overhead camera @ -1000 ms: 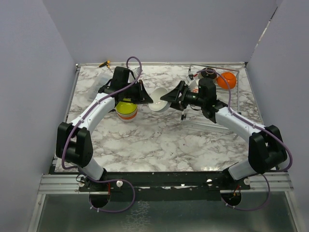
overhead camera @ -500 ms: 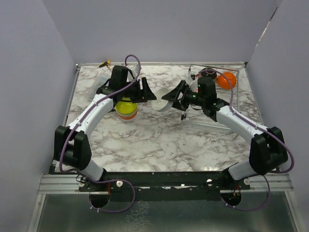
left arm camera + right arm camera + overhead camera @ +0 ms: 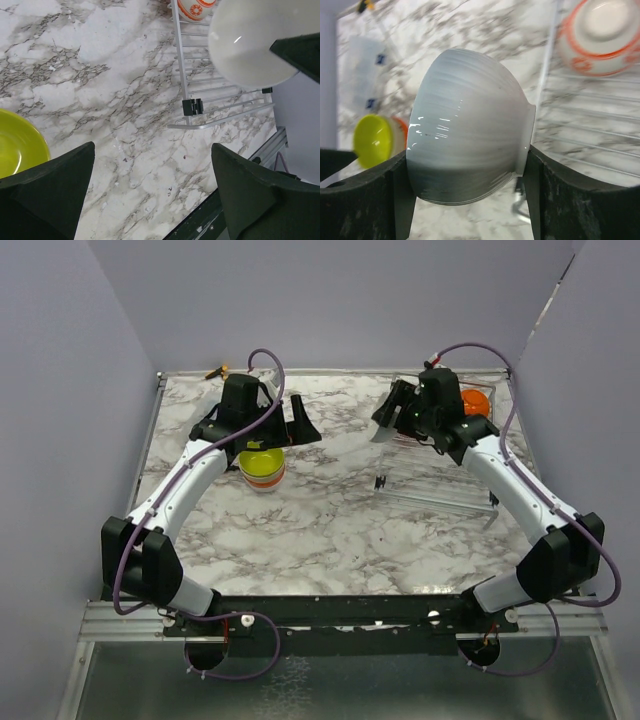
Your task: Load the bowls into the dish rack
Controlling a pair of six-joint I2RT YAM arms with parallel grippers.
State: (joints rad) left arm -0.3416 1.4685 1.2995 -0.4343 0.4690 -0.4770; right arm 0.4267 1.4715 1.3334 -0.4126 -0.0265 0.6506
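This is a robot test bench in a lab rather than a real kitchen. The table [image 3: 330,530] has a marble-look top, boxed in on three sides by plain lilac-grey walls [image 3: 330,300]. A bare aluminium rail [image 3: 340,618] runs along its near edge. The left arm [image 3: 185,475] and right arm [image 3: 510,480] are bolted there, trailing purple cable [image 3: 268,357]. The kitchen things are a wire dish rack [image 3: 440,495] toward the far right corner and some bowls [image 3: 262,466].

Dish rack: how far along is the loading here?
Done: at least a patterned bowl and an orange bowl sit in the dish rack. In hand: the right gripper holds a white bowl above the rack's edge. Left: the green bowl, stacked on others on the table; the left gripper is open and empty.
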